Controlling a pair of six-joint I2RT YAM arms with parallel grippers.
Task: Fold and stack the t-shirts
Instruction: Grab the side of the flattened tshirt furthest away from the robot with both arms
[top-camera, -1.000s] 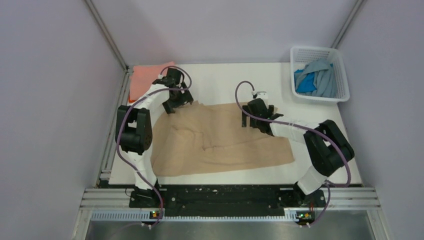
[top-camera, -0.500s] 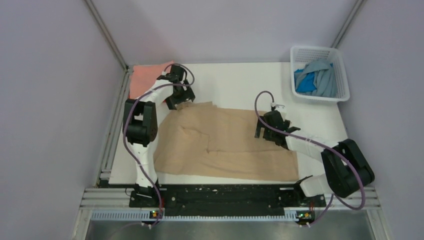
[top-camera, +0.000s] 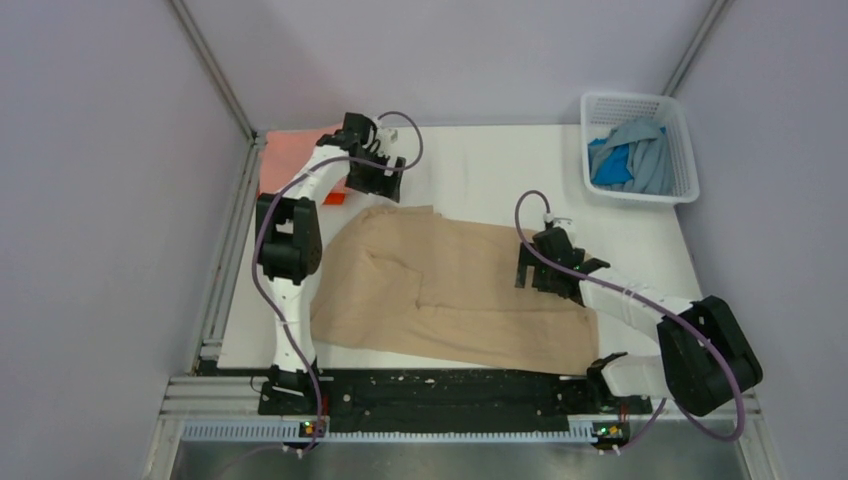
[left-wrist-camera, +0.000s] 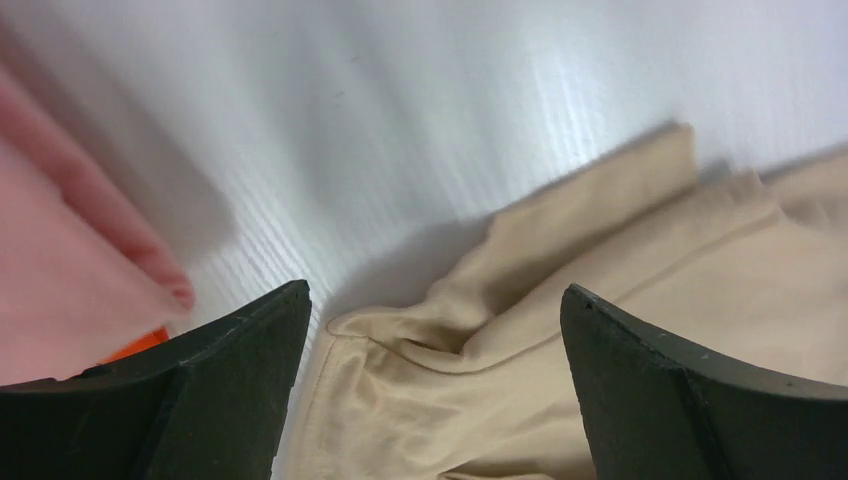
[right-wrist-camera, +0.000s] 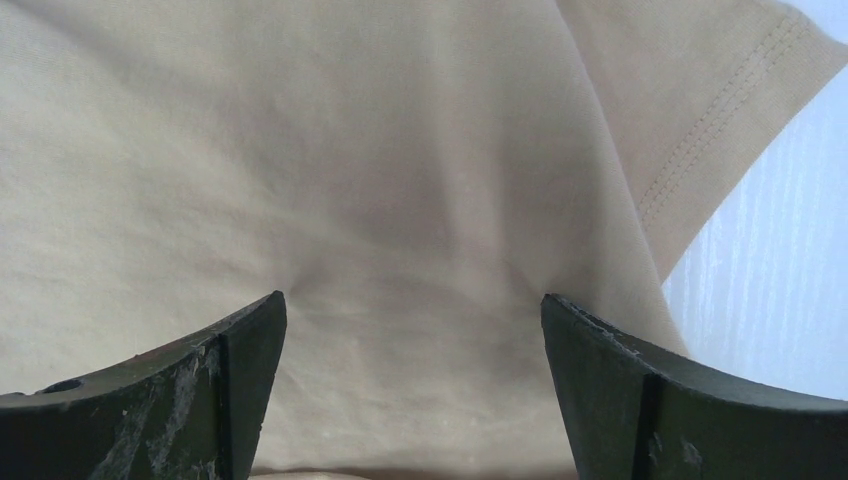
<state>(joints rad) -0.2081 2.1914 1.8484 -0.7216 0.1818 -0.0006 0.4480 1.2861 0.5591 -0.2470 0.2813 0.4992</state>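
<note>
A tan t-shirt (top-camera: 450, 290) lies spread across the middle of the table, its left part creased. My left gripper (top-camera: 383, 185) hovers open over the shirt's far left corner. In the left wrist view that crumpled corner (left-wrist-camera: 470, 350) lies between the spread fingers of the left gripper (left-wrist-camera: 435, 290), not pinched. My right gripper (top-camera: 530, 272) is open over the shirt's right side. The right wrist view shows the right gripper (right-wrist-camera: 412, 297) with smooth tan cloth (right-wrist-camera: 380, 180) between its tips and a hemmed sleeve (right-wrist-camera: 720, 110) to the right.
A folded salmon pink t-shirt (top-camera: 292, 152) lies on an orange one (top-camera: 330, 196) at the table's far left corner, and its edge shows in the left wrist view (left-wrist-camera: 60, 290). A white lattice basket (top-camera: 684, 150) at the far right holds blue and blue-grey t-shirts (top-camera: 630, 160).
The left gripper has moved toward the back and right. The right gripper has slid right and nearer over the cloth. The tan shirt now lies a little further right.
</note>
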